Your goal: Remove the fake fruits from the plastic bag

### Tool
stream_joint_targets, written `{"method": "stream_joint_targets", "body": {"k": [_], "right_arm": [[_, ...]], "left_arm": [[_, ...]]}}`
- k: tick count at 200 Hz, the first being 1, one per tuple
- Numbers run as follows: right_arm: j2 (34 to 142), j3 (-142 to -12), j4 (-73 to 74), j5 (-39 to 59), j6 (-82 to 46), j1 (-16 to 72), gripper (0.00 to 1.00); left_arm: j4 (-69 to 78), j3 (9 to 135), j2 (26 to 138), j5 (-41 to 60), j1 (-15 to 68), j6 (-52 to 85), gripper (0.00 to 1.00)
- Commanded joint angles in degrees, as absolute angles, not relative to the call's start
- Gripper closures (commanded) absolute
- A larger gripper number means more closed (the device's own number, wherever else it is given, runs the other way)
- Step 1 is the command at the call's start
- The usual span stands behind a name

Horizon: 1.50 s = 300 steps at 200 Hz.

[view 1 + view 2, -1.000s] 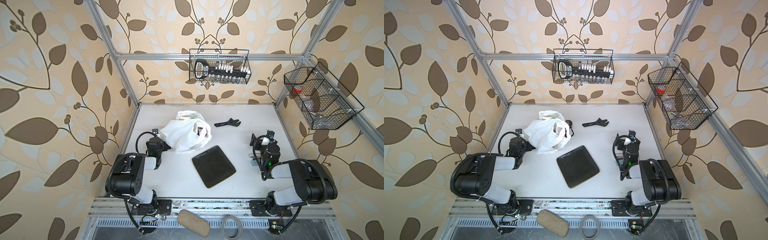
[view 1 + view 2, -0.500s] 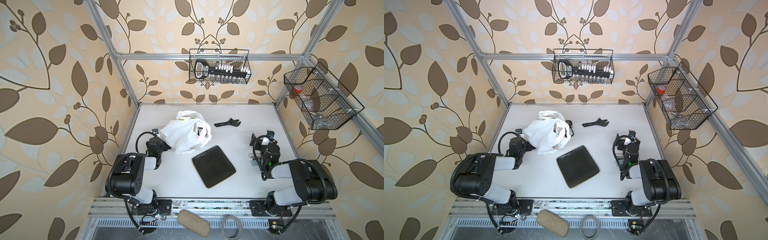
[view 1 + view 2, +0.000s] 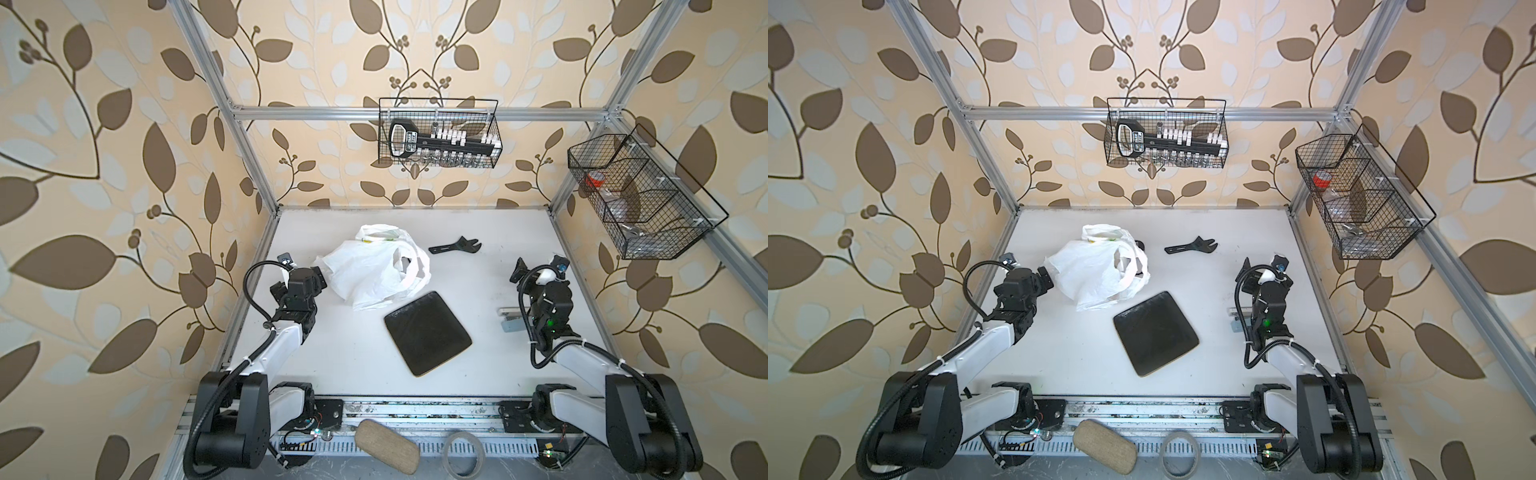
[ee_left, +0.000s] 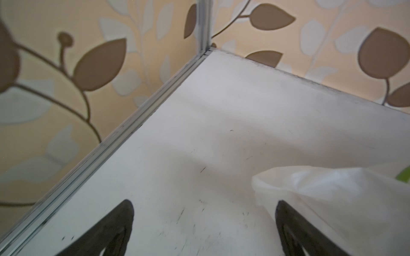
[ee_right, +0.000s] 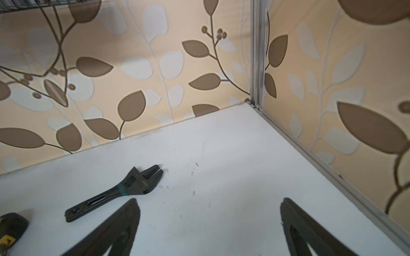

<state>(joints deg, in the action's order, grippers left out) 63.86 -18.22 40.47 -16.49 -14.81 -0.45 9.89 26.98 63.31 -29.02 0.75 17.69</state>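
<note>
The white crinkly plastic bag [image 3: 370,270] [image 3: 1092,270] lies at the back left of the white table, its handle loops toward the middle. The fake fruits are hidden; none shows through the bag. My left gripper [image 3: 319,273] [image 3: 1047,276] hovers at the bag's left edge. It is open, and in the left wrist view [image 4: 204,202] one finger touches or overlaps the bag's edge [image 4: 332,195] with bare table between the jaws. My right gripper [image 3: 538,270] [image 3: 1262,270] sits at the right side, open over bare table [image 5: 209,200], far from the bag.
A black tray [image 3: 428,332] [image 3: 1154,332] lies in front of the bag. A black wrench [image 3: 455,246] [image 5: 115,190] lies behind the middle. A small dark object [image 3: 1139,245] sits behind the bag. A grey flat item [image 3: 509,318] lies beside the right arm. Wire baskets [image 3: 438,139] hang on the walls.
</note>
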Motion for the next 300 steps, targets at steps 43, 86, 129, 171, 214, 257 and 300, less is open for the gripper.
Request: {"method": "stream_joint_targets", "body": {"k": [43,86,129,171,214,257,300], "right_arm": [[56.35,-32.66,7.74,0.54,-27.24,-0.48,0.03],[54.16,-41.38,-2.54,15.34,-26.00,2.45,0.07],[51.38,-47.37,-6.24,21.65,-25.00,17.36,0.09],[55.49,-51.13,-2.39,18.64,-26.71,36.89,0.09],[65.45,-56.04,0.70,14.01,-27.55,46.19,0.11],[74.22,-60.29,3.75,13.16,-28.49,49.77,0.39],[78.96,-63.68,3.65,8.12,-29.27,49.76,0.78]], "left_arm": [[-30.98,39.36,52.95,-41.17,-1.48,41.05,0.01],[-34.82,49.17,45.99,-17.77,-1.44,26.01,0.01],[-46.69,58.96,44.10,-1.33,-1.41,23.49,0.01],[-50.97,64.16,41.37,15.71,-1.42,22.11,0.01],[-57.75,71.30,42.08,21.52,0.47,23.01,0.03],[-64.83,75.84,41.84,21.27,2.30,23.94,0.04],[-71.78,75.25,40.79,16.63,4.61,22.25,0.02]]}}
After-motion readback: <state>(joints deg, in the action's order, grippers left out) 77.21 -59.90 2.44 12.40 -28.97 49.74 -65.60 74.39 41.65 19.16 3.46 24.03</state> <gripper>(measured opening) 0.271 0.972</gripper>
